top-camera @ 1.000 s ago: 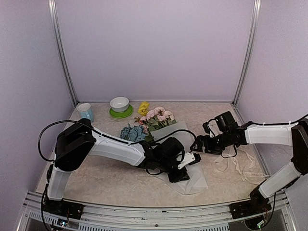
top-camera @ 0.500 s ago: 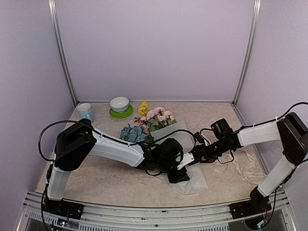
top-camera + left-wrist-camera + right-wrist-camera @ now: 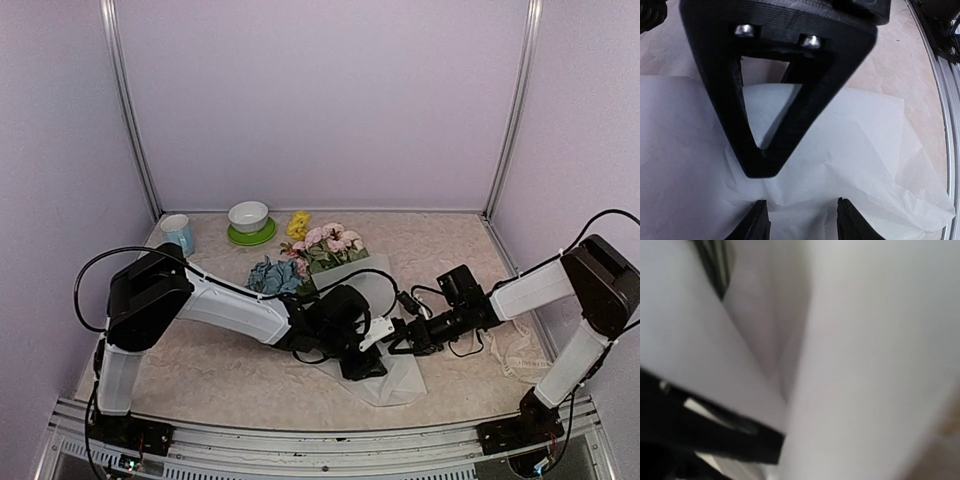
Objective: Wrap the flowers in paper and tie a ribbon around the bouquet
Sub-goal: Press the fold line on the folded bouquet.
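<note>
No legible text, label, brand, number or sign on anything here.

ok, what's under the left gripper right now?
Creased white paper lies below the left gripper, spread on the beige table. Anything beneath the sheet, stems included, is covered. Only the flowers show, past its far edge in the top view.

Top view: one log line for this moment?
flowers partly in paper | left gripper over paper's near end | right gripper beside it | ribbon unused
</note>
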